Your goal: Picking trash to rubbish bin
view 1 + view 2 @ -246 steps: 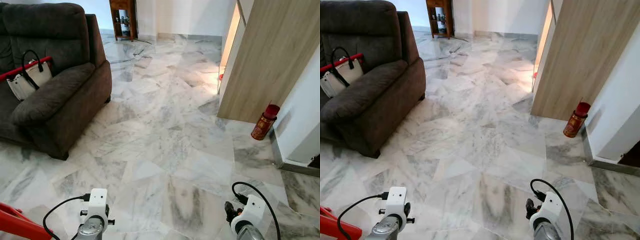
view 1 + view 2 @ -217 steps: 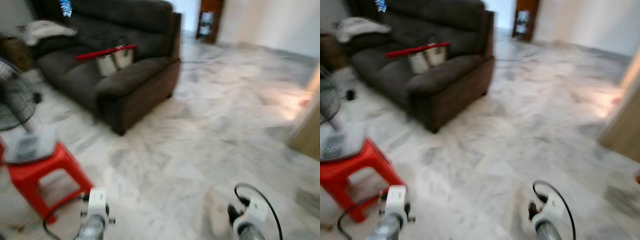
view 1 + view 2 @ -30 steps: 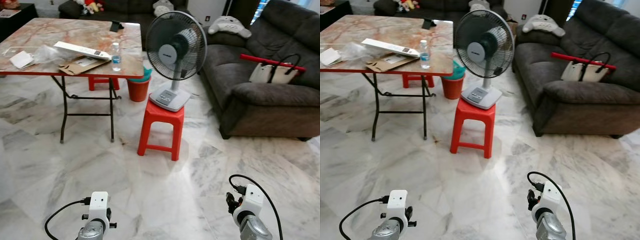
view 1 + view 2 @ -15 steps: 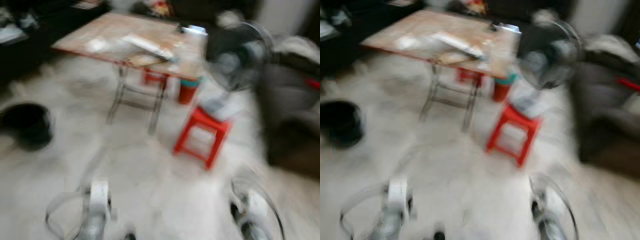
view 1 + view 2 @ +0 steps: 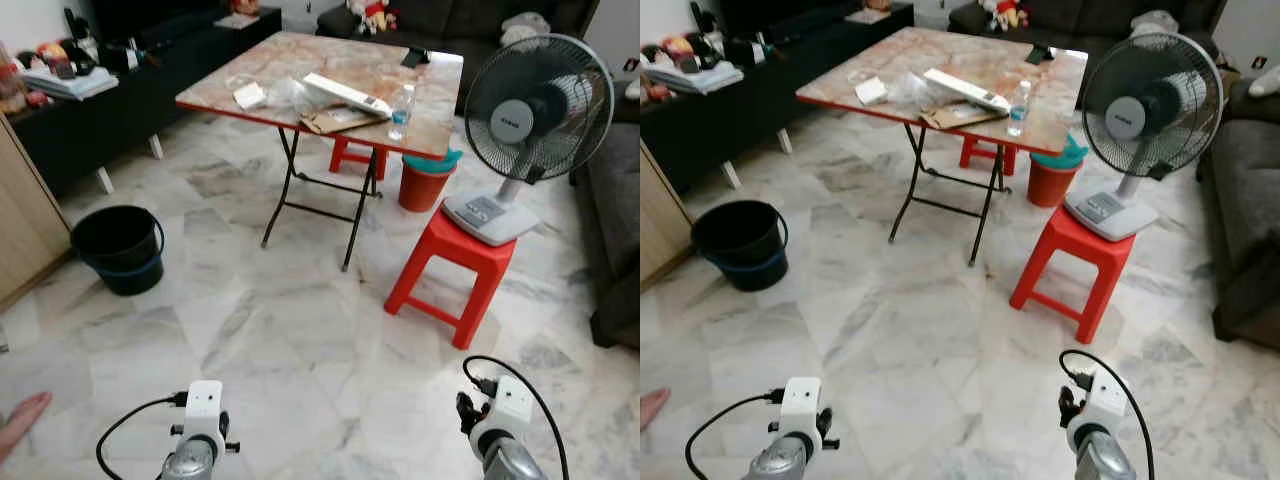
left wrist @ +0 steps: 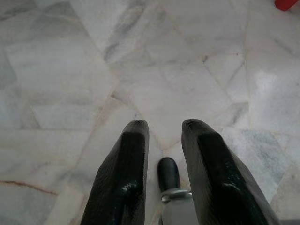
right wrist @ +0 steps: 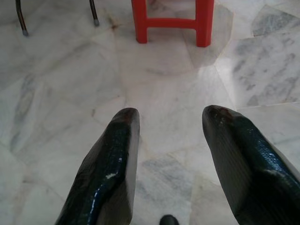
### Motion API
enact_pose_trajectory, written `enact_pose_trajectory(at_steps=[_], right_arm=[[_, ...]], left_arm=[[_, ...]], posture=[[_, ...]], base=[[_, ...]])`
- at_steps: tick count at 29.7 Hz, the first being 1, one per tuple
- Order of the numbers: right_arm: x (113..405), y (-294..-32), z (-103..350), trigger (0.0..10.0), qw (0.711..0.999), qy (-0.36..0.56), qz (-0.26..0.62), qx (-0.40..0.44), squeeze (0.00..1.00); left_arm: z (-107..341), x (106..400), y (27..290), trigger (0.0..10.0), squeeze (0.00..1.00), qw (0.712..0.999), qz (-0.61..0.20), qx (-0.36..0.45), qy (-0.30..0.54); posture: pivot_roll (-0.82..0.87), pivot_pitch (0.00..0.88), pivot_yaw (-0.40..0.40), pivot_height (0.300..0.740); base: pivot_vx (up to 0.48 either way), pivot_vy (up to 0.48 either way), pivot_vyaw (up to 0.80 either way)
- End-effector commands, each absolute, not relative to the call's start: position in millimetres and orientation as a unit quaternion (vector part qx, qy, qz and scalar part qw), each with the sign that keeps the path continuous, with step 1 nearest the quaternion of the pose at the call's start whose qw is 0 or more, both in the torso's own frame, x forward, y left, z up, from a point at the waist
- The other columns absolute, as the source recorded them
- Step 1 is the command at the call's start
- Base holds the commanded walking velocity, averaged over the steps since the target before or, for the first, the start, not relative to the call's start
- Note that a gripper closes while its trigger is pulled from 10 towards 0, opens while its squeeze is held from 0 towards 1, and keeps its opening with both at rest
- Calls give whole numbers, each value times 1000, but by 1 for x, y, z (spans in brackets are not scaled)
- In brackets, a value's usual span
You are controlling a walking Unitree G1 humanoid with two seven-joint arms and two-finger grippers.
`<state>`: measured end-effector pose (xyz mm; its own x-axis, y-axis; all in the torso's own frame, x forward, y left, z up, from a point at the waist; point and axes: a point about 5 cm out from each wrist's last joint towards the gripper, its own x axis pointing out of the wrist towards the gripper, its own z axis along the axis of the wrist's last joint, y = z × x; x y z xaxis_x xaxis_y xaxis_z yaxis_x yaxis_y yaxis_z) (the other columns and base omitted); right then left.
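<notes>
Facing the marble floor [image 5: 300, 330]: both arms low, left end effector [image 6: 161, 133] and right end effector [image 7: 168, 117] spread, holding nothing. Black bucket [image 5: 118, 248] sits on floor far left; cardboard scrap [image 5: 335, 120] and plastic bottle [image 5: 400, 110] lie on the folding tabletop [image 5: 300, 70] ahead.

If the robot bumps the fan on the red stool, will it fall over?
Probably, yes. The fan looks top-heavy: a big round head on a thin neck. Its base fills most of the small red stool, near the edge, so a push might slide it off or tip it.
</notes>
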<state>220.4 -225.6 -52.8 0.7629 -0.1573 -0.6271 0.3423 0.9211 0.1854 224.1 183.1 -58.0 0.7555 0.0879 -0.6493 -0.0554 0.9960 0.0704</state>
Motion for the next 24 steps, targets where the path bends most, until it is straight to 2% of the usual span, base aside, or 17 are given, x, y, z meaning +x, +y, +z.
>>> enact_pose_trajectory(at_steps=[1,18,24], right_arm=[[222,-228,-51,10000,928,310,-142,153,0],[223,-228,-50,10000,930,315,-129,136,0],[224,-228,-50,10000,931,315,-128,134,0]], left_arm=[[-57,226,184,10000,0,937,39,24,346],[-57,227,181,10000,0,938,37,16,345],[-57,227,180,10000,0,938,37,12,345]], posture=[[-18,6,-76,740],[-11,8,-91,740],[-10,8,-95,740]], base=[[442,0,0],[442,0,0],[442,0,764]])
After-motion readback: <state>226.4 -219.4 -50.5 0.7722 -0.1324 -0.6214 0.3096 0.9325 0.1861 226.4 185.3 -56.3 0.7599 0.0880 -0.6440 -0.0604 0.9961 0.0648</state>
